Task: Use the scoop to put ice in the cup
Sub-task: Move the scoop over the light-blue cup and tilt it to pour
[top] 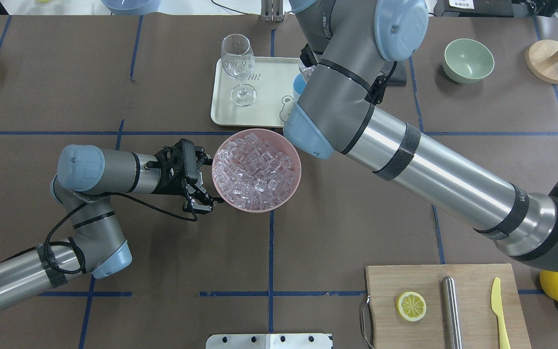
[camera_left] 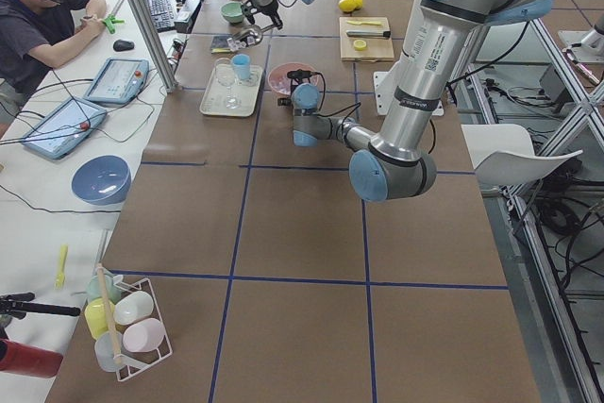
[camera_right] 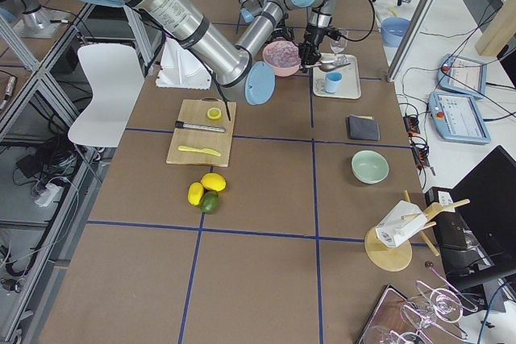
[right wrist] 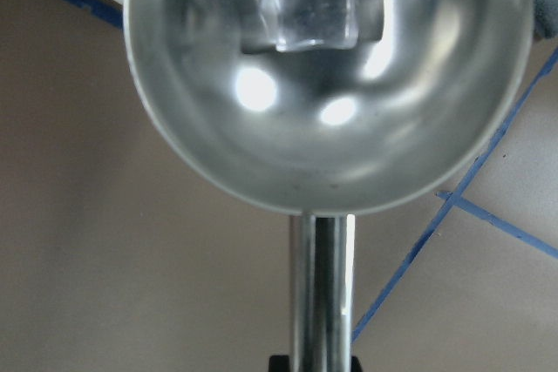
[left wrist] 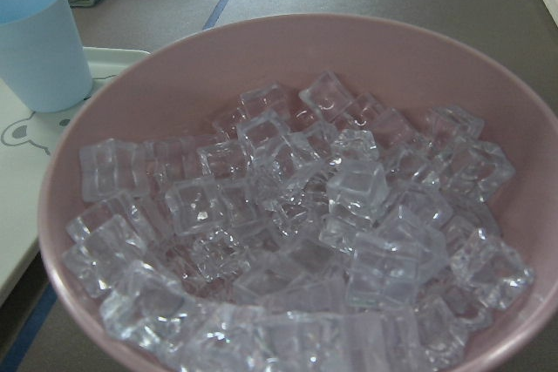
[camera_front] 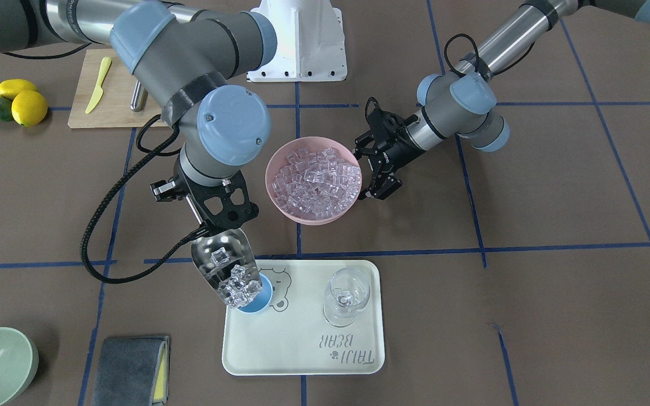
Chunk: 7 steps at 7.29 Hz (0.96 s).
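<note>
The scoop (camera_front: 224, 264) tilts mouth-down. In the front-facing view its long axis runs from upper left, where the right tool (camera_front: 216, 223) is clenched on the handle, to lower right. Its lip is over the rim of the cup (camera_front: 266, 296), with ice (camera_front: 239, 285) bunched at the lip. We find the cup in the upper left corner of the tray (camera_front: 280, 349), well apart from the wine glass (camera_front: 346, 296). The left tool (top: 205, 184) is released, jaws spread beside the pink bowl (top: 259, 209). Bare bench (camera_front: 528, 316) lies right of the tray.

Brown table (top: 41, 72) gridded with blue tape (top: 41, 132); white chair (camera_right: 101, 98) beside it.
</note>
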Available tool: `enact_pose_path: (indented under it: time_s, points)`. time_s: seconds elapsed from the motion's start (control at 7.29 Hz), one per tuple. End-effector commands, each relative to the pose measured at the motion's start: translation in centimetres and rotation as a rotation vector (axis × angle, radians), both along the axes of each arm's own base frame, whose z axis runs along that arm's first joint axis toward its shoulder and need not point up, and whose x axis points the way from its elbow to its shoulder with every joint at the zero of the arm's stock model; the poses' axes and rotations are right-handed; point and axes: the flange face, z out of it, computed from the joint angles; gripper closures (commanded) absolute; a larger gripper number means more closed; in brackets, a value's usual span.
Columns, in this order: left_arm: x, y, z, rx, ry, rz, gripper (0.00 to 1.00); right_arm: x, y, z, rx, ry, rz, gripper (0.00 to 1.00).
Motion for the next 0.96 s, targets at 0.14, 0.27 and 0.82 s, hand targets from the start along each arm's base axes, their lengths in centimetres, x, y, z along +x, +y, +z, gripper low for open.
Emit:
enact_pose_path:
  time_s: [0.14, 0.27, 0.82]
  points:
    - [0.0, 0.0, -0.1, -0.001, 0.001, 0.000, 0.00, 1.2, 1.2, 0.2, 0.020, 0.089, -0.136, 1.00]
    - [0.1, 0.1, -0.1, 0.001, 0.001, 0.002, 0.00, 1.9, 1.6, -0.1, 0.008, 0.104, -0.159, 1.00]
    - [0.1, 0.1, -0.1, 0.001, 0.001, 0.002, 0.00, 2.4, 2.0, -0.5, 0.015, 0.106, -0.186, 1.00]
